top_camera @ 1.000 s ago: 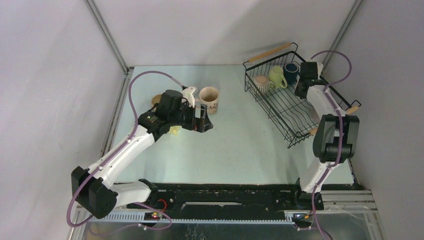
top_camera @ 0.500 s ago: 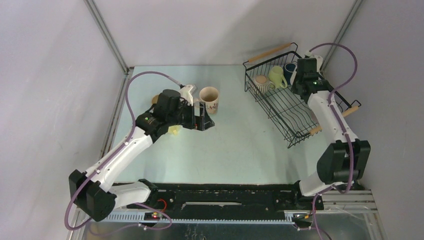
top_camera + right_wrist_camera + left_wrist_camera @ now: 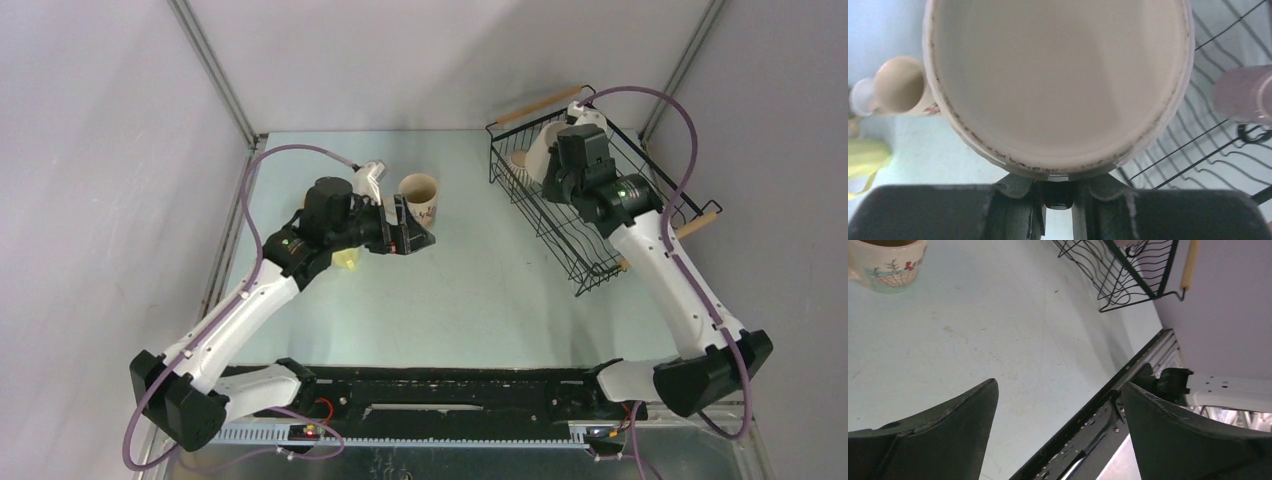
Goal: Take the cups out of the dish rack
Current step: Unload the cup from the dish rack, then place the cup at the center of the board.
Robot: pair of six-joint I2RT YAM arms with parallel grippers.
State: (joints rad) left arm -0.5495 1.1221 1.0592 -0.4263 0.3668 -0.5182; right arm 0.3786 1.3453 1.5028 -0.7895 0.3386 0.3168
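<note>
My right gripper [image 3: 556,160] hangs over the far end of the black wire dish rack [image 3: 563,222], shut on the dark handle of a cup [image 3: 1058,75]. That cup has a cream inside and is lifted and tipped, so its mouth fills the right wrist view. A mauve cup [image 3: 1244,95] lies in the rack to its right. A ribbed beige cup [image 3: 520,159] peeks out beside the held one. The floral cup [image 3: 418,196] stands on the table. Just in front of it my left gripper [image 3: 412,238] is open and holds nothing.
A small yellow object [image 3: 348,261] lies on the table under the left arm. The rack's wooden handles [image 3: 541,103] stick out at its ends. Metal frame posts and grey walls close in the table's back corners.
The right arm has swung left from the rack's far right corner and lifted the cup by its handle. The left gripper has drifted slightly right, still open.
</note>
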